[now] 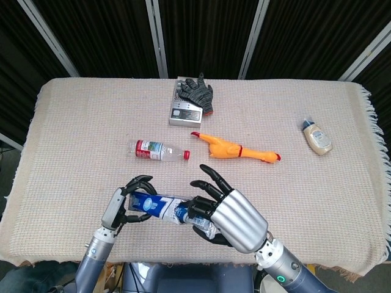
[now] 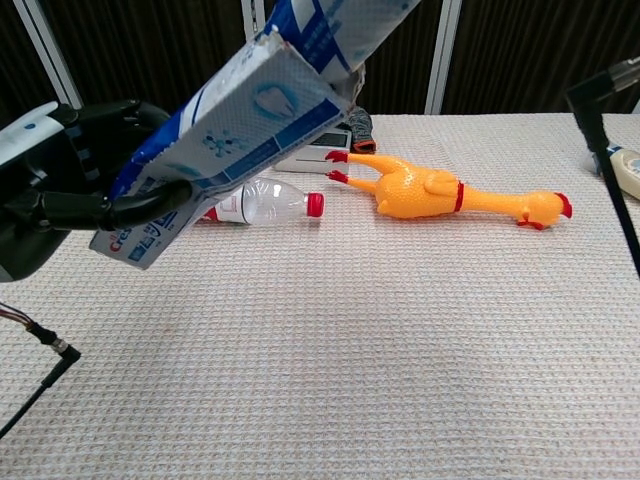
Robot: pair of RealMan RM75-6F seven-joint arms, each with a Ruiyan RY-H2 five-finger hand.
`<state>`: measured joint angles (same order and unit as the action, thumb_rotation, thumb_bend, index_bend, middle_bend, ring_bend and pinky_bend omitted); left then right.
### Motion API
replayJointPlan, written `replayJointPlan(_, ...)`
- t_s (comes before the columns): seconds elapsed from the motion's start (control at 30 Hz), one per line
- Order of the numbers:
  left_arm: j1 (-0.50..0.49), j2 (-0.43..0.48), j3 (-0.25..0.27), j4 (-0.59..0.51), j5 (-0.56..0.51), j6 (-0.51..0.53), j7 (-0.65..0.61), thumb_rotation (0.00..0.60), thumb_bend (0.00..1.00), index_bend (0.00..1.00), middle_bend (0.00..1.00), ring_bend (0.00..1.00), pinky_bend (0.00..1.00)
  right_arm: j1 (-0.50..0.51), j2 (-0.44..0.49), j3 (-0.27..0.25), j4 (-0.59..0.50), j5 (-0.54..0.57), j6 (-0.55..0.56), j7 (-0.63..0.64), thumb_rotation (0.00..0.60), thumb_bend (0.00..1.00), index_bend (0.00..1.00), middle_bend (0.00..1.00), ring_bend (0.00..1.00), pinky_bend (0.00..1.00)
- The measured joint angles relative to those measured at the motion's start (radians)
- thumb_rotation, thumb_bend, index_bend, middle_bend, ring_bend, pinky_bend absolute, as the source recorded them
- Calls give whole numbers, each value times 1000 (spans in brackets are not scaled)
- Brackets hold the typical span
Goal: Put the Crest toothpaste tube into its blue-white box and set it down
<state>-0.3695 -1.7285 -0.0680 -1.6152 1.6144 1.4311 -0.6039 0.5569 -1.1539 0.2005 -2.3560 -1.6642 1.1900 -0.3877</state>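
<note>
Well above the table's front part, my left hand [image 1: 124,206] grips the rear end of the blue-white Crest box [image 1: 153,204]. My right hand [image 1: 231,213] holds the toothpaste tube [image 1: 203,227] at the box's open end, some fingers spread above it. In the chest view the box [image 2: 225,135] slants up from my left hand [image 2: 55,200], and the blue-white tube [image 2: 345,25] meets its open upper end. How far the tube sits inside is hidden. Both are off the table.
A clear water bottle [image 1: 160,150] with a red cap and a yellow rubber chicken [image 1: 237,149] lie mid-table behind the hands. A black glove [image 1: 197,93] rests on a silver device [image 1: 185,113] at the back. A small cream bottle [image 1: 317,137] lies far right.
</note>
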Motion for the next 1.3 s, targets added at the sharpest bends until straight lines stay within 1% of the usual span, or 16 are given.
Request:
replayJointPlan(0.27,-10,-33,-1,3,13,4,-33,600,311,485,465,215,215,1,-18,-1,0,18,0,-34,600,352,541,573,240,0)
replayJointPlan(0.5,-15,-40,2,6,14,-1,-26,600,311,485,465,215,215,-7,-17,-8,0,26,7,-34,600,352,535,570,240,0)
replayJointPlan(0.57,-14,-38,4,4,13,0,-24,600,311,485,465,216,215,-10,-10,-10,0,27,9,-33,600,352,490,545,232,0)
replayJointPlan(0.67,-11,-34,5,2,10,3,-22,600,311,486,466,216,215,-12,1,-14,0,26,7,-15,600,351,400,445,194,0)
replayJointPlan(0.73,-9,-33,6,2,10,6,-22,600,311,486,466,216,215,-13,17,-16,0,22,4,5,600,351,378,377,169,0)
replayJointPlan(0.83,-8,-34,8,2,10,8,-26,600,311,486,466,216,215,-15,35,-20,0,19,-1,7,600,351,350,306,143,0)
replayJointPlan(0.97,-7,-36,10,6,11,10,-32,600,311,486,466,216,215,-16,42,-24,0,24,-9,-3,600,351,337,273,123,0)
replayJointPlan(1.3,0,-32,15,12,12,19,-48,600,311,487,466,216,215,-12,39,-18,0,37,-11,-13,600,350,337,249,102,0)
